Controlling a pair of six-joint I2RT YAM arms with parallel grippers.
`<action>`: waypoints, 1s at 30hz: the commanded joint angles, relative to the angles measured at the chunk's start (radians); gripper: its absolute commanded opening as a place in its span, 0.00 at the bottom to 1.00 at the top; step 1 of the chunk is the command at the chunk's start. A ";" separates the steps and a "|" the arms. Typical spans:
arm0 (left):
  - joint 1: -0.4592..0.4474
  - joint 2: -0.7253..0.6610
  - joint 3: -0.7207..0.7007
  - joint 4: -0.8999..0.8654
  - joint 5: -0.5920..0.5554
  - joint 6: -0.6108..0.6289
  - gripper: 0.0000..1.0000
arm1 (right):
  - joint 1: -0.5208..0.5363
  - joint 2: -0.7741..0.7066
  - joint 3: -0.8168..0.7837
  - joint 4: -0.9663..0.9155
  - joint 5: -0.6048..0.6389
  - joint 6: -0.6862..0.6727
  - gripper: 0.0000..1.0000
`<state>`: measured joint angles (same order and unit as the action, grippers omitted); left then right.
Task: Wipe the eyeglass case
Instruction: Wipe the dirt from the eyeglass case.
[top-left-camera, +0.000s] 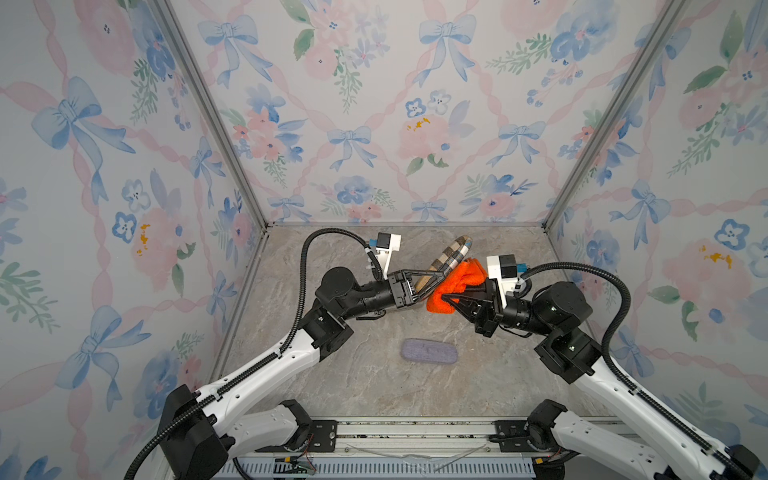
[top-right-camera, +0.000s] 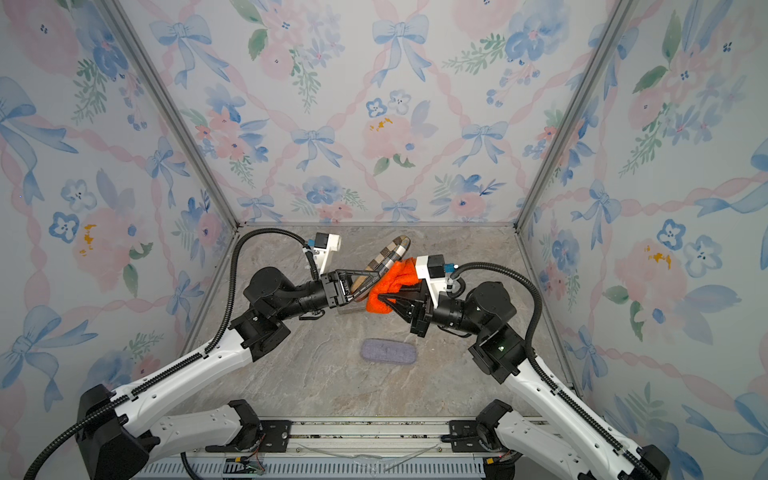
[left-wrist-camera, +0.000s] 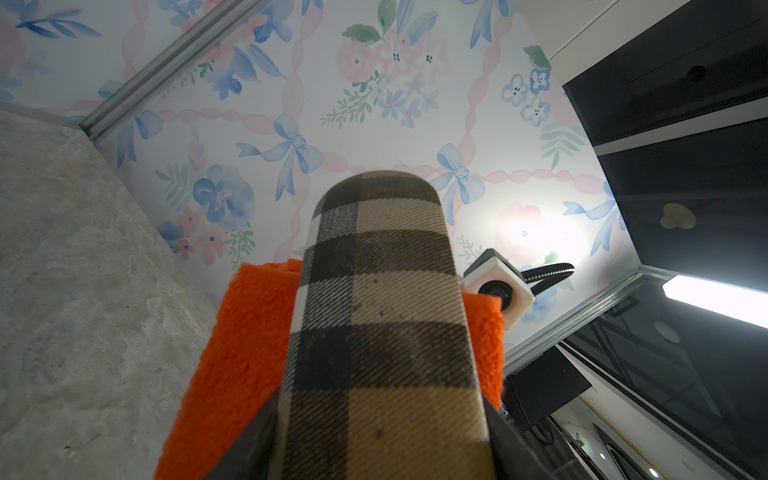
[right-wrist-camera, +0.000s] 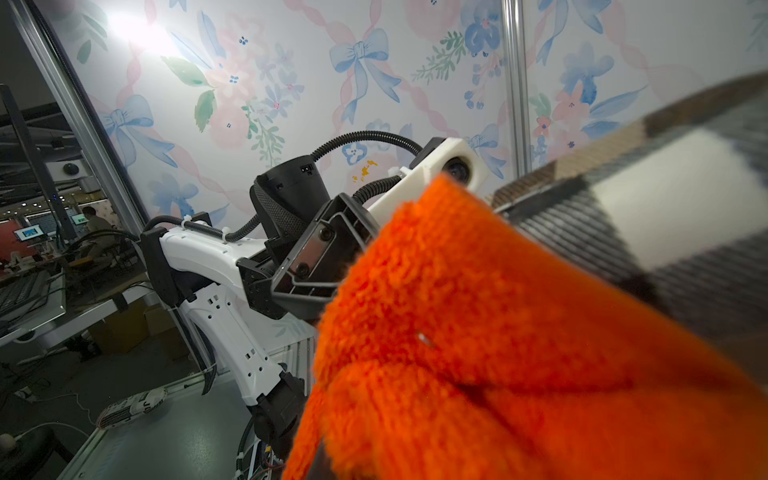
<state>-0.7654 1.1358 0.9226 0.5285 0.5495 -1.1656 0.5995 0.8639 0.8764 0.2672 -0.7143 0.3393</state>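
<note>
My left claw (top-left-camera: 439, 279) is clamped on the plaid eyeglass case (top-left-camera: 451, 255), pinching its near end. In the left wrist view the case (left-wrist-camera: 374, 311) runs straight out from between my jaws, with dark finger edges on either side of it. The case is up off the table (top-left-camera: 332, 374) and tilted, its free end pointing toward the back wall, as both top views show (top-right-camera: 388, 255). It sits mid-rear in the workspace, between my two arms.

My right claw (top-left-camera: 451, 301) is closed tight on the orange cloth (top-left-camera: 457, 278), which is bunched and folded. The fingertips are partly buried in the pile, so the exact bite point is hard to read, but the cloth is carried by that claw. The cloth presses against the case's side, close to where my left claw grips. In the left wrist view, orange (left-wrist-camera: 232, 353) shows past the case on both sides. In the right wrist view the cloth (right-wrist-camera: 498, 353) fills the lower right of the frame and the case (right-wrist-camera: 665, 216) is blurred and touching it. My left arm (right-wrist-camera: 216, 257) is beyond them.

Both claws are nearly tip to tip, raised above the table.

An oblong grey pouch (top-left-camera: 429, 351) lies flat on the table, nearer the arm bases and well apart from both claws. It looks the same in both top views (top-right-camera: 388, 351). Floral walls (top-left-camera: 374, 124) stand all round.
</note>
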 joint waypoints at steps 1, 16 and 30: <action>-0.023 -0.003 -0.025 0.007 0.072 -0.016 0.22 | -0.093 0.000 0.114 -0.007 -0.039 -0.044 0.00; -0.031 0.044 -0.008 0.149 0.036 -0.059 0.22 | 0.134 0.095 -0.130 0.385 -0.009 0.154 0.00; 0.070 -0.056 -0.092 0.165 -0.093 -0.105 0.23 | 0.150 -0.093 -0.179 0.145 0.080 0.075 0.00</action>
<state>-0.7082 1.1141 0.8318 0.6235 0.4808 -1.2583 0.7418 0.8017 0.7120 0.4953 -0.6682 0.4515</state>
